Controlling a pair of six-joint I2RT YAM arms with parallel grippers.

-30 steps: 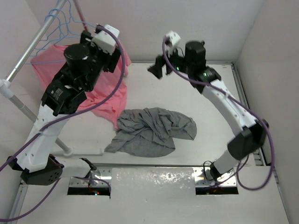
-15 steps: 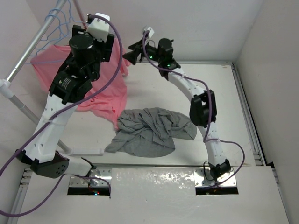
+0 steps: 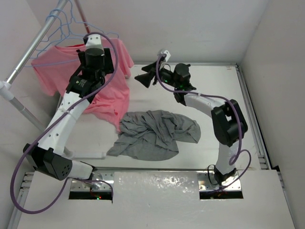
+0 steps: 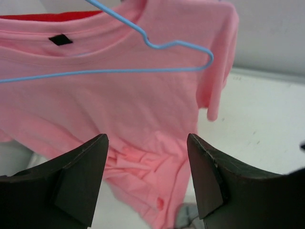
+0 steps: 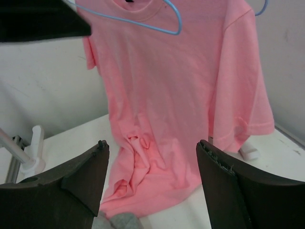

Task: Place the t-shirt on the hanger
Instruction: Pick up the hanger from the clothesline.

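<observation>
Lying crumpled, the t-shirt (image 3: 155, 133) rests on the white table (image 3: 214, 86).

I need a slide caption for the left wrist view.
Open fingers facing a blue hanger in front of a pink t-shirt.

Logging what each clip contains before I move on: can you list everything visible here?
grey t-shirt: one, grey, crumpled mid-table
pink t-shirt: one, pink, hanging back left, lower part bunched on the table
wire hangers: several, pale blue, on the rail; one in front of the pink t-shirt
clothes rail: one, silver metal, left side
table: one, white
left arm: one, white and black, raised toward the pink t-shirt
right arm: one, white and black, reaching back left
left pincer: black, open, empty
right pincer: black, open, empty
</observation>
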